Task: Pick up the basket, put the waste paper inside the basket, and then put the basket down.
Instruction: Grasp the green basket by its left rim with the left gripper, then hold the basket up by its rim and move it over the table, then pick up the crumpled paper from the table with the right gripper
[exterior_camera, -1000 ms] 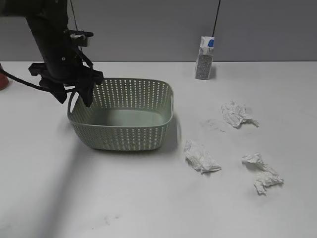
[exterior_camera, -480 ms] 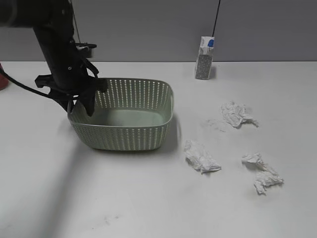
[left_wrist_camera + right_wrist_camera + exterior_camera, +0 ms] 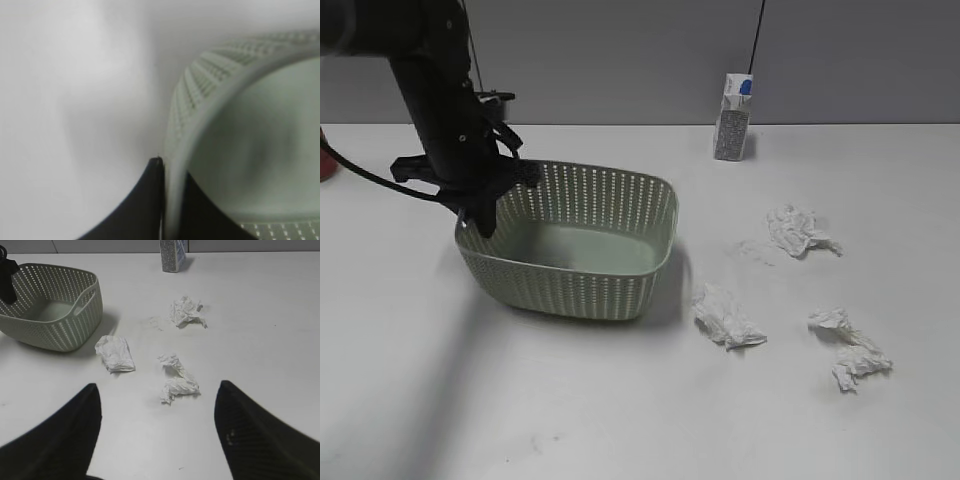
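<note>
The basket (image 3: 570, 245) looks light and stiff; our left gripper (image 3: 170, 200) pinches its thin rim at the near end, so we judge it may tilt there and swing. Three paper wads (image 3: 115, 353) lie ahead of our right gripper (image 3: 157, 440), spread wide, holding nothing.

The pale sage-green perforated plastic basket (image 3: 582, 243) sits slightly turned, left end still on the white surface (image 3: 620, 400). Three crumpled white paper wads (image 3: 725, 317) (image 3: 798, 230) (image 3: 850, 348) lie to its right.
</note>
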